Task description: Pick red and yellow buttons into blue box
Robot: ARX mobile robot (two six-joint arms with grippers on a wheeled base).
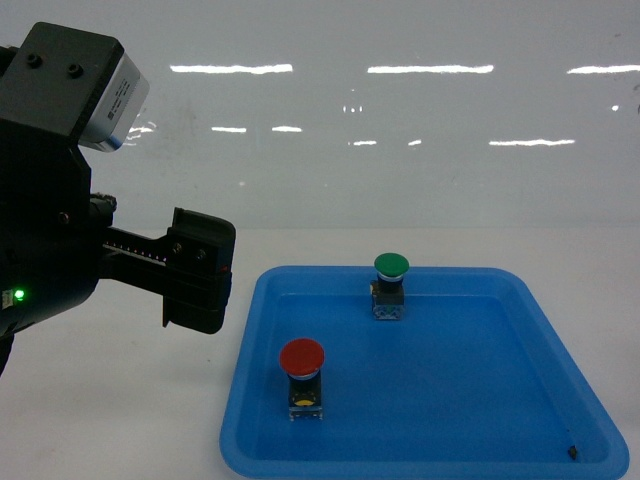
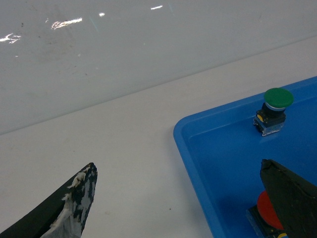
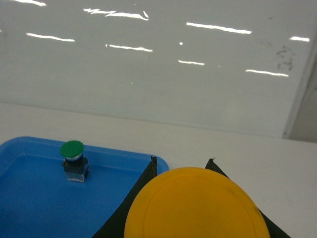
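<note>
White worktop (image 1: 120, 420) under a glossy pale wall streaked with ceiling-light reflections. Shallow blue tray (image 1: 600, 420) lying on the worktop, right of centre in the head view. Inside the tray, red button (image 1: 302, 357) upright near the front left corner, round cap on top of a black-and-clear switch block; green-capped button (image 1: 391, 266) upright near the back wall, well apart from the red one. Small dark speck (image 1: 572, 452) near the tray's front right corner, too small to identify. Left end effector (image 2: 178, 198) hanging beside the tray's left edge, fingers (image 2: 74, 198) spread wide apart, gripping nothing; seen from the left wrist, one dark finger with worn pale padding over bare worktop, the other over the tray, partly covering the red cap. Left arm body large and black at the left of the head view, green indicator light lit. Right end effector (image 3: 181, 166) outside the head view; from the right wrist, clamped on the yellow button (image 3: 195, 206), whose broad yellow-orange cap fills the lower frame between two dark fingertips, held just past the tray's right corner. Blue box in every view: the shallow tray.
</note>
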